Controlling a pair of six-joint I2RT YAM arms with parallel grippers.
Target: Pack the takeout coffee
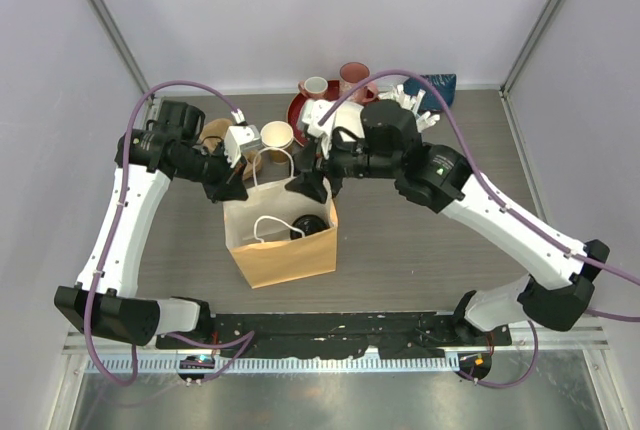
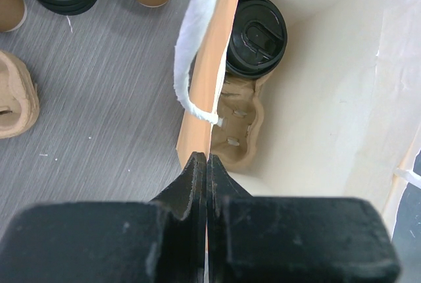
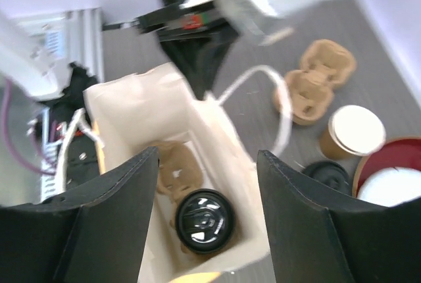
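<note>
On the grey table (image 1: pixel 450 260), within seemingly lilac walls (image 1: pixel 300 10), stands a bag (image 1: pixel 285 258).

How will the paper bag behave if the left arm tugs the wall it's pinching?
Probably floppy: the paper bag wall is thin paper, so it would likely bend toward the left gripper before the bag slides. The base may stay put, weighted by the lidded cup in its carrier. A hard pull could tip it, since the cup sits at one end.

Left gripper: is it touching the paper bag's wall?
Touching. The left wrist view shows the left gripper closed on the brown wall edge of the paper bag.
</note>
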